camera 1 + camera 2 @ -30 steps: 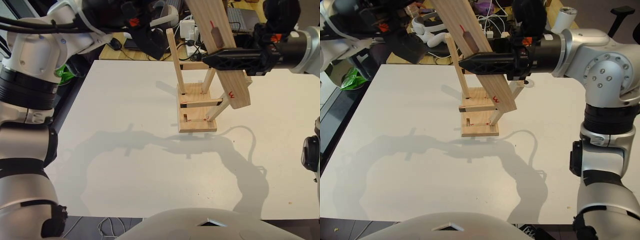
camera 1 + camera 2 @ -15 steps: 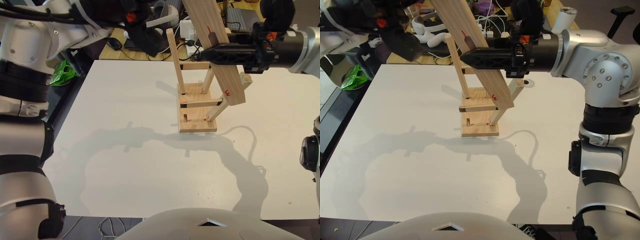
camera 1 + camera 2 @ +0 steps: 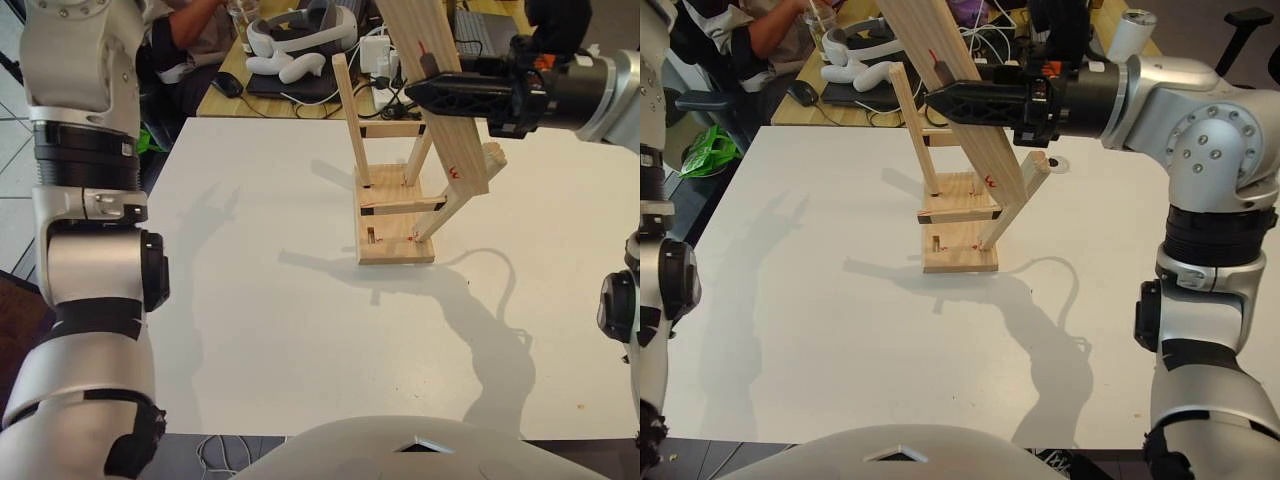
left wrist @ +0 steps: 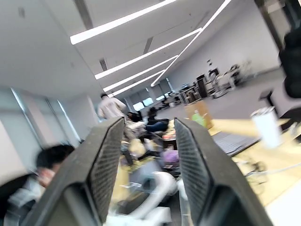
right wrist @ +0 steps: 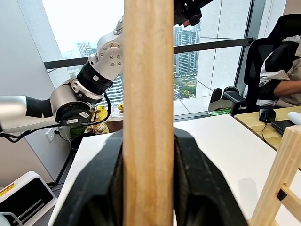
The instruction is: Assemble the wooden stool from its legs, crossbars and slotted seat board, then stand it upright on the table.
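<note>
My right claw (image 3: 425,92) is clamped tight on the long wooden board (image 3: 462,165), held tilted over the half-built stool frame (image 3: 395,245) standing on the white counter (image 3: 280,330) — my left claw (image 4: 148,165), lifted high, has its fingers spread and holds nothing.

Silver-white arms (image 3: 1206,140), black joint bands, textured black left end effector (image 4: 149,126)
</note>
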Available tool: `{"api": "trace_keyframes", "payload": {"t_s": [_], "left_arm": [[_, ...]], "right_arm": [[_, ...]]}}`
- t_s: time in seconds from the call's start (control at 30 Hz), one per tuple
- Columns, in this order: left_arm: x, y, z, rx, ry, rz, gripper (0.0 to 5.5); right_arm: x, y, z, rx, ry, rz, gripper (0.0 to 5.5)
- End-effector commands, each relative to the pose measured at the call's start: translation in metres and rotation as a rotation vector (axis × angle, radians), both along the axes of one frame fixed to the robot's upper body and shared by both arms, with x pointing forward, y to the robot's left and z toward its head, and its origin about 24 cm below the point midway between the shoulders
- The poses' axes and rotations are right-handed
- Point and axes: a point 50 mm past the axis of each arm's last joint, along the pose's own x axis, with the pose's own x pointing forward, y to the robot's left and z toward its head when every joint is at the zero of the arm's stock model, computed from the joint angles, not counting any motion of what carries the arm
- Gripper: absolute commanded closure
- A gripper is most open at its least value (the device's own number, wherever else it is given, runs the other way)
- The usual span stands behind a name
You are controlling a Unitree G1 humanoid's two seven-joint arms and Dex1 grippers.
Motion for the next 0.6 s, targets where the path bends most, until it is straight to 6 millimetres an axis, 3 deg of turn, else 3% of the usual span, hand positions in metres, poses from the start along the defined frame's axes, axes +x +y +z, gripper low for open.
{"api": "trace_keyframes", "payload": {"t_s": [0.03, 0.17, 0.3, 0.47, 0.6], "left_arm": [[-0.032, -0.021, -0.053, -0.886, 0.463, -0.42, 3.57], [-0.075, -0.051, -0.097, -0.926, 0.602, -0.486, 3.57], [-0.117, -0.05, -0.088, -0.845, 0.534, -0.671, 3.57], [-0.136, -0.045, -0.079, -0.722, 0.411, -0.804, 3.57], [-0.143, -0.058, -0.076, -0.5, 0.404, -0.972, 3.57]], "right_arm": [[-0.01, 0.004, 0.025, 0.425, -0.184, -0.28, 4.5], [-0.044, 0.025, 0.005, 0.574, -0.143, -0.312, 4.5], [-0.071, 0.031, -0.014, 0.663, 0.011, -0.295, 4.5], [-0.089, 0.033, -0.027, 0.713, 0.212, -0.204, 4.5], [-0.101, 0.036, -0.042, 0.615, 0.31, -0.069, 4.5]]}}
